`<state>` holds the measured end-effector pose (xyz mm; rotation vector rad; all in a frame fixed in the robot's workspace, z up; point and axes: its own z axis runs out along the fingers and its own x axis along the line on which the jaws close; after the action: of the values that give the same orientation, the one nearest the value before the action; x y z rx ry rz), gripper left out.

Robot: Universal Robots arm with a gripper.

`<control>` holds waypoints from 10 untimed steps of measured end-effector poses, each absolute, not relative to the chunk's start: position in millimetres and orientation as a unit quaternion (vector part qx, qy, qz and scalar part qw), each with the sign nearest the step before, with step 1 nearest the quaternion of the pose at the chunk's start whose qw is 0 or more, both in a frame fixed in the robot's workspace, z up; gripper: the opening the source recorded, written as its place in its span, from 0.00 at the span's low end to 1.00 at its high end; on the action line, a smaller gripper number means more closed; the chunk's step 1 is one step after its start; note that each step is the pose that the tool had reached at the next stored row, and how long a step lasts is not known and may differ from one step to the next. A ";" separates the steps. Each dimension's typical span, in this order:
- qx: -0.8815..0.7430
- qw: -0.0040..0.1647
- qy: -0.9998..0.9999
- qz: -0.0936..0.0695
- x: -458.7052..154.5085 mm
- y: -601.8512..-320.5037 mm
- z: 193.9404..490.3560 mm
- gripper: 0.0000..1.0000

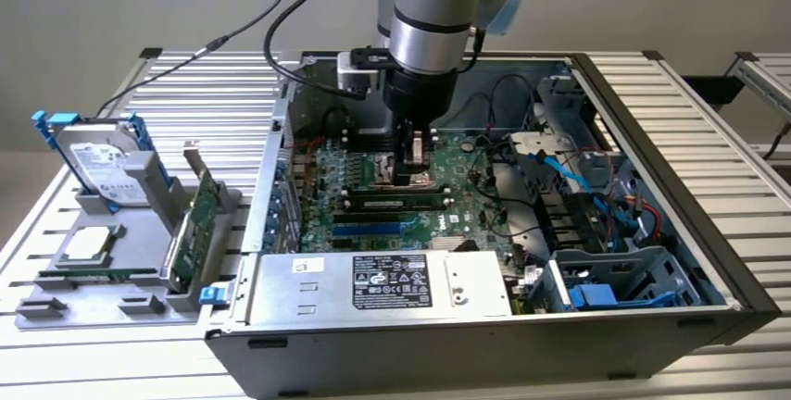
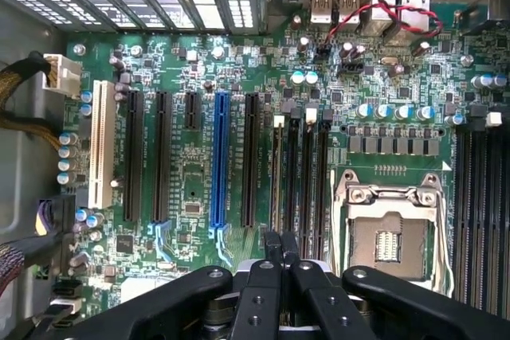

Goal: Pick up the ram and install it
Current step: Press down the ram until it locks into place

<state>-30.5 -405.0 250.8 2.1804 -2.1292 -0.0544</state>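
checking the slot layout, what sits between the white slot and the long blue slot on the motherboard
Between the white slot and the blue slot stand two long black slots and one short black slot, seen in the wrist view.

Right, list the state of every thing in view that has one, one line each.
Black and grey computer case: lying flat, open on top.
Gripper: lowered inside the case, over the green motherboard.
Silver CPU socket: empty.
Long blue expansion slot: empty.
Silver hard drive: upright in the grey tray.
Green expansion card with metal bracket: upright in the tray.
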 end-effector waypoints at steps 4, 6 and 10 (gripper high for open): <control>0.715 0.047 -0.698 -0.018 -30.5 -404.9 250.9 0.11; 0.715 0.047 -0.698 -0.018 -30.5 -404.9 251.0 0.11; 0.715 0.047 -0.698 -0.018 -30.5 -404.9 251.0 0.11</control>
<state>-30.5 -404.9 251.0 2.1804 -2.1293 -0.0544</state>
